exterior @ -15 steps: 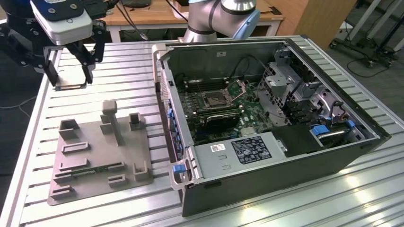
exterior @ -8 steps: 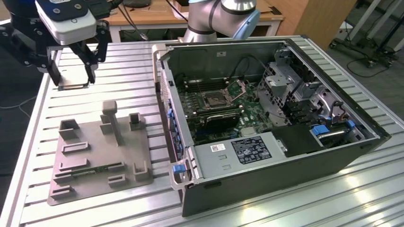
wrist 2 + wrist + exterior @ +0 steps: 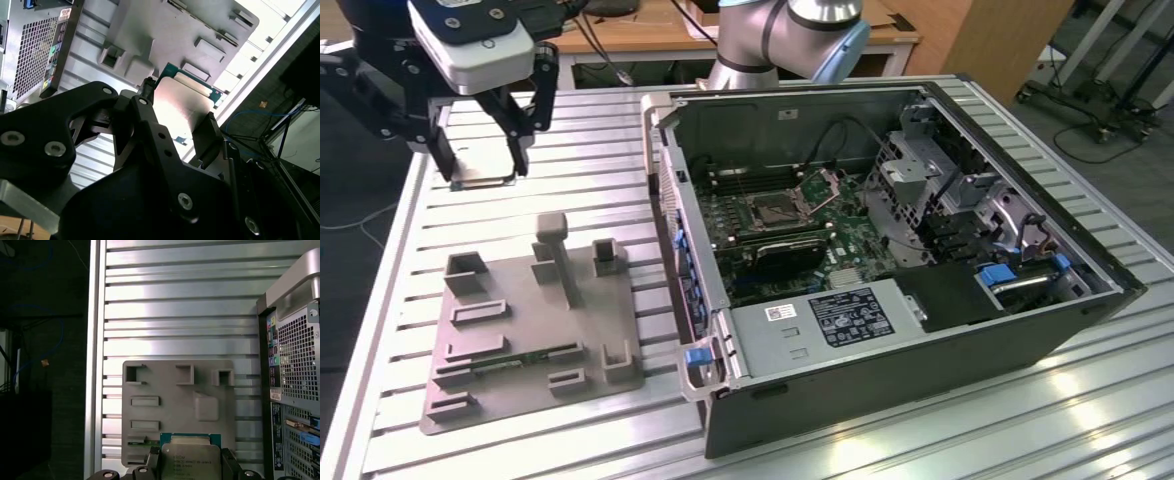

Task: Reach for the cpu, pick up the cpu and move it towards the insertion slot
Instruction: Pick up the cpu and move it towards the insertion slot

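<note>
The cpu (image 3: 483, 179) is a flat square chip with a silvery top and a green rim. It hangs above the slatted table at the exterior view's far left, and my gripper (image 3: 486, 172) is shut on it by two opposite edges. Both wrist views show the cpu (image 3: 190, 461) (image 3: 182, 107) clamped between the black fingers (image 3: 212, 132). The insertion slot (image 3: 774, 208) is a square socket with its metal frame flipped open. It lies on the motherboard inside the open computer case, well off to the exterior view's right of my gripper.
A grey fixture plate (image 3: 520, 320) with raised holders lies on the slatted aluminium table (image 3: 587, 130), below and in front of the gripper. The open computer case (image 3: 894, 280) takes up the right half, its side wall (image 3: 670, 200) standing between gripper and socket.
</note>
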You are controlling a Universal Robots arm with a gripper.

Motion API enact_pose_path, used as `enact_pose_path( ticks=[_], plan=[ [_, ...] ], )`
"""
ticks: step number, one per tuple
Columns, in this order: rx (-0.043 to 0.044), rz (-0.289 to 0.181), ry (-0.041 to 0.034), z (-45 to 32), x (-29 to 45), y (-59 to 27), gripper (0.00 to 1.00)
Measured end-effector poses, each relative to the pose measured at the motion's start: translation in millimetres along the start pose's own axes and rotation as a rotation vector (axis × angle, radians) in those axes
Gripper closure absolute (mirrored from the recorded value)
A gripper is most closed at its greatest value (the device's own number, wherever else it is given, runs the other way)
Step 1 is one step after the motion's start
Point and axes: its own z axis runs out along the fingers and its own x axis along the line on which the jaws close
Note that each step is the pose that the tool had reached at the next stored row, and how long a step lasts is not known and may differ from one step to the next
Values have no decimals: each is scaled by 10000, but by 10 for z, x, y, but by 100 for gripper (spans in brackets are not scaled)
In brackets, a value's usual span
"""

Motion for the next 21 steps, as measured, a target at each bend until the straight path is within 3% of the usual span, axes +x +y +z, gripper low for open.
enact_pose_path(
  ticks=[10,21],
  plan=[
    [0,1,0,-1,-159,2,45],
    [1,5,0,6,-254,3,45]
  ],
)
